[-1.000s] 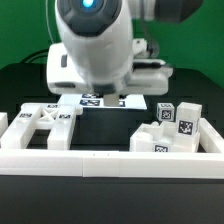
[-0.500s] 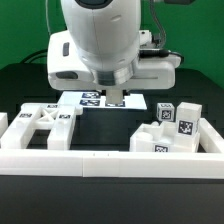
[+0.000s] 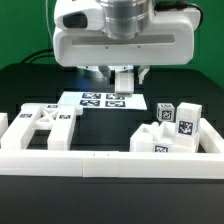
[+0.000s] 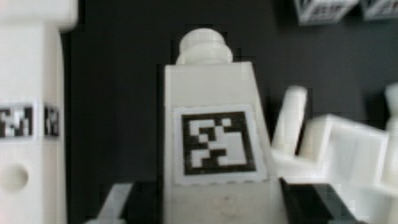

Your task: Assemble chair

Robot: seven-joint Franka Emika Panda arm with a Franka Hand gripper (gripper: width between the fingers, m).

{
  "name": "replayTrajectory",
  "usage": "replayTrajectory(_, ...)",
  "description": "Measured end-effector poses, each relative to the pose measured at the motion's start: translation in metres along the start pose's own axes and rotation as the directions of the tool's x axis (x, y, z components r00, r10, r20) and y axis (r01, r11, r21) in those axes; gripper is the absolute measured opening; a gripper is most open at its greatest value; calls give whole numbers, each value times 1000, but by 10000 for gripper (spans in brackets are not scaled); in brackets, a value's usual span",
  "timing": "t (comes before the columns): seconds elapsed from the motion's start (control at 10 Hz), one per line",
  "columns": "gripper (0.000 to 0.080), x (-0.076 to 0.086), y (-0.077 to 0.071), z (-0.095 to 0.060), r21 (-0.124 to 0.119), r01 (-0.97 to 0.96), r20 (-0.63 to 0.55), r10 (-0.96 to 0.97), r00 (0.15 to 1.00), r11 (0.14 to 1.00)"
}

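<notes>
- Leg post (image 4: 217, 130): the one chair part in hand. It is a white block with a square tag on its face and a rounded peg at one end. In the exterior view it hangs near twelve o'clock, over the far edge of the marker board (image 3: 100, 100). Its clearance above the board cannot be judged.
- X-braced frame (image 3: 45, 125): lies flat at nine o'clock in the exterior view, with nothing joined to it.
- Other chair parts (image 3: 172, 128): tagged blocks huddled between three and four o'clock, not all touching one another. No joint shows among them, and I cannot pick out the seat.
- Progress, as a judgement: early. No two parts appear fitted, so all the joining of legs, frames and seat is left.
- Claw (image 3: 122, 88): jaws at a middling gap, closed on two sides of the leg post. It touches nothing else.
- Border rail (image 3: 100, 160): runs across six o'clock in front of the parts, well apart from the claw.
</notes>
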State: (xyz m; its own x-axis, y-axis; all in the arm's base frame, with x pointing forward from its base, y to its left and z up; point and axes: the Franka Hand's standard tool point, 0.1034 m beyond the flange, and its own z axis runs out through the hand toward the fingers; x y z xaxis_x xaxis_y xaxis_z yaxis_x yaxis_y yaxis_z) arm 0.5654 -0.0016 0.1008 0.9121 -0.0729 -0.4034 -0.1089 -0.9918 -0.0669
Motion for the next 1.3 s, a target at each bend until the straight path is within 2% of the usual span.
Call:
replayTrajectory(0.1,288,-10,2,5,3,-4,-17,4,1000,1000)
replayTrajectory(0.3,288,1,-4,-1,-9,13,-166,-15,986,1000)
replayTrajectory(0.5,288,9,-2,-16,-22,34,-310,-40,950,999)
replayTrajectory(0.9,288,18,4,-14,-54,17,-532,-43,846,998)
replayTrajectory(1.0,288,24,1,-22,-26,-15,-603,-4,798,1000)
replayTrajectory(1.1,288,27,-3,-25,-33,-15,-664,-11,747,999)
replayTrajectory(1.2,288,27,-6,-24,-57,-8,-710,-35,703,998)
replayTrajectory(1.3,288,27,-2,-22,-69,-14,-742,-42,669,997)
